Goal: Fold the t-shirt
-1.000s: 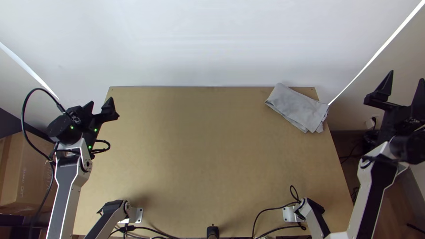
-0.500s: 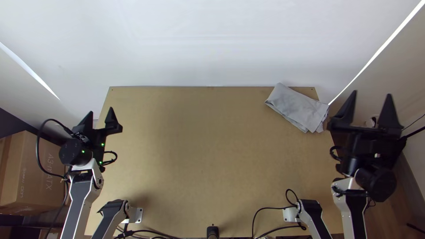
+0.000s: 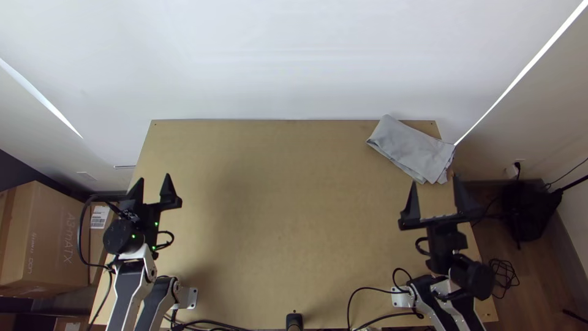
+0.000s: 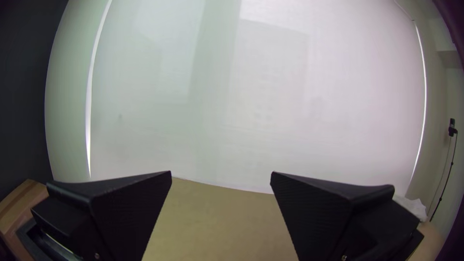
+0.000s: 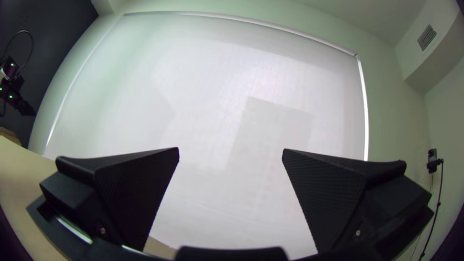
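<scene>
Left fingers (image 3: 167,193) and right fingers (image 3: 412,205) gape wide, grasping nothing; both sit lower in the frame than before.

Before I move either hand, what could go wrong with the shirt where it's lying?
Two risks. The grey t-shirt lies at the far right corner of the table, and one end seems to stick out past the side edge, so a nudge from the right hand might push it off. Its edges also show stacked layers, so a pinch could catch several at once, or just the top one.
</scene>
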You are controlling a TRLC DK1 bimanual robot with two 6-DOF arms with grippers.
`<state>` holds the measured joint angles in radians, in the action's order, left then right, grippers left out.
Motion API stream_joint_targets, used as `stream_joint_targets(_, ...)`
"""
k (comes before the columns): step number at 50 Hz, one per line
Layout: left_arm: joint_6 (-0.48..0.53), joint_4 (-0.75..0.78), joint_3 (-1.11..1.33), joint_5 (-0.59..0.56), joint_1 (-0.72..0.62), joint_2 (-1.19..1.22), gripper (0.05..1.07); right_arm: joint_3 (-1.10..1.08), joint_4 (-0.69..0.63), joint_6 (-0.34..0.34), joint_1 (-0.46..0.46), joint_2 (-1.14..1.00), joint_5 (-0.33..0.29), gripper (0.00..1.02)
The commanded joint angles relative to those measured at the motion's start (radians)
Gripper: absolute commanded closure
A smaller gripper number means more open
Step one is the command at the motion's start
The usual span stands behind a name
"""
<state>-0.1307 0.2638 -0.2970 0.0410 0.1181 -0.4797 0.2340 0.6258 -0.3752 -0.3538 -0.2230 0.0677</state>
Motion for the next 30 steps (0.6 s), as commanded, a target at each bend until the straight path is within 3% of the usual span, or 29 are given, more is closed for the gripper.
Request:
stream_joint_targets(1, -0.004, 0.017, 0.088, -0.009, -0.035, 0.104, 0.09, -0.136, -0.014, 0.010, -0.054, 0.188, -0.003, 0.04)
stream_joint_targets(4, -0.003, 0.005, 0.131, -0.013, -0.052, 0.164, 0.09, -0.193, 0.009, 0.018, -0.085, 0.234, 0.007, 0.04)
stream_joint_targets(7, -0.001, -0.011, 0.167, -0.015, -0.071, 0.211, 0.09, -0.193, -0.038, 0.107, -0.079, 0.232, 0.044, 0.04)
stream_joint_targets(12, 0.000, -0.046, 0.208, -0.030, -0.083, 0.282, 0.09, -0.233, -0.061, 0.157, -0.073, 0.232, 0.044, 0.04)
stream_joint_targets(21, 0.020, -0.190, 0.297, -0.049, -0.110, 0.469, 0.09, -0.233, -0.374, 0.380, -0.066, 0.231, 0.052, 0.04)
stream_joint_targets(25, 0.017, -0.241, 0.297, -0.047, -0.130, 0.480, 0.09, -0.233, -0.506, 0.449, -0.074, 0.231, 0.052, 0.04)
stream_joint_targets(30, -0.009, -0.278, 0.294, -0.049, -0.149, 0.451, 0.09, -0.229, -0.606, 0.469, -0.066, 0.231, 0.050, 0.04)
